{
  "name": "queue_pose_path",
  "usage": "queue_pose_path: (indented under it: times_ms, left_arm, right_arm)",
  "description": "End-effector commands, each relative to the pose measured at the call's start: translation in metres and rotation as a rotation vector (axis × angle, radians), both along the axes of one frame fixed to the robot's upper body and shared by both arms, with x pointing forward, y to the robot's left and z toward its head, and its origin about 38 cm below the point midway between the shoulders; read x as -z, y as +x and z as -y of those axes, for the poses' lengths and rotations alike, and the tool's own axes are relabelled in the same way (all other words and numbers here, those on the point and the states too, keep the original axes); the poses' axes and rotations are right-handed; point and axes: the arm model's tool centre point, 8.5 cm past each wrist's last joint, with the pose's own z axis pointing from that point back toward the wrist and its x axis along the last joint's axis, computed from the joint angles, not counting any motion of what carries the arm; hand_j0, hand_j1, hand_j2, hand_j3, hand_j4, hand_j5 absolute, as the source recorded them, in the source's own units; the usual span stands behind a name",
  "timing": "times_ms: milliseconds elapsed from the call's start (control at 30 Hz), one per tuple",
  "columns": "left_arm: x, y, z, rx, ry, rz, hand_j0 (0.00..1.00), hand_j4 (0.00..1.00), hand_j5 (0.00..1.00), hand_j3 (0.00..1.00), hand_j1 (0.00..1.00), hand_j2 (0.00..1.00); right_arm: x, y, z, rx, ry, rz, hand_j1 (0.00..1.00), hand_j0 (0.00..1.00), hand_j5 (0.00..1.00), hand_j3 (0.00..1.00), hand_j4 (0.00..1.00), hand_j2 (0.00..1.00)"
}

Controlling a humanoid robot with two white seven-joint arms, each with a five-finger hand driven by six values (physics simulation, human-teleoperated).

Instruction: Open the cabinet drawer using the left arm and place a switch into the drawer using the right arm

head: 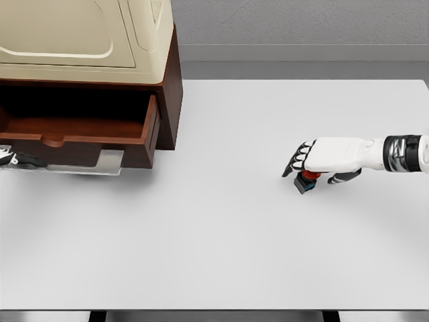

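right hand (314, 163): reaches in from the right edge, palm down over the table (221, 255); fingers curled down around the switch, not yet closed on it, the thumb still apart from it.
switch (308, 181): small dark block with a red part, directly under the right hand's fingers; whether it rests on the table or is lifted clear cannot be told.
drawer (80, 131): pulled out of the cabinet (171, 80), well apart from the right hand, far to its left and slightly beyond; brown interior open upward.
left hand (17, 159): only a sliver at the left edge, at the drawer's front; whether its fingers are together or apart cannot be told.
cream appliance (80, 33): sits on top of the cabinet, above the drawer.
task state: drawer judged open; switch not yet in it.
risk, grip: the switch is small against the fingers; a shallow pinch could let it slip during the long carry.
risk, drawer front: too low an approach could knock the switch against the front wall.
risk, left hand: it sits near the drop zone; the arms could collide.
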Motion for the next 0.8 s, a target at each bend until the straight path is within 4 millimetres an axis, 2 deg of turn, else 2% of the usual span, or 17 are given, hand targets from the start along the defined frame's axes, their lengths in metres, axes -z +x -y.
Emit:
queue_pose_path:
  times_ms: [0, 333, 533, 667, 767]
  left_arm:
    - [-0.002, 0.001, 0.0, -0.011, -0.022, -0.002, 1.0, 1.0, 1.0, 1.0, 1.0, 1.0]
    - [-0.023, -0.003, 0.001, 0.02, -0.066, 0.052, 1.0, 1.0, 1.0, 1.0, 1.0, 1.0]
    - [-0.041, -0.005, -0.004, -0.008, -0.104, 0.082, 1.0, 1.0, 1.0, 1.0, 1.0, 1.0]
    - [-0.059, -0.003, -0.005, -0.026, -0.151, 0.117, 1.0, 1.0, 1.0, 1.0, 1.0, 1.0]
    - [-0.068, 0.006, -0.009, -0.127, -0.16, 0.093, 1.0, 1.0, 1.0, 1.0, 1.0, 1.0]
  right_arm:
    - [0.0, 0.0, 0.0, 0.004, 0.005, -0.003, 0.78, 0.78, 0.78, 0.78, 0.78, 0.78]
    - [0.003, 0.002, -0.001, 0.009, 0.007, -0.01, 0.78, 0.78, 0.78, 0.78, 0.78, 0.78]
    - [0.004, 0.002, -0.001, 0.007, 0.009, -0.012, 0.62, 0.62, 0.62, 0.62, 0.62, 0.62]
    - [0.003, 0.002, -0.001, 0.008, 0.01, -0.011, 0.62, 0.62, 0.62, 0.62, 0.62, 0.62]
    - [0.004, 0.002, -0.001, 0.007, 0.009, -0.012, 0.58, 0.58, 0.58, 0.58, 0.58, 0.58]
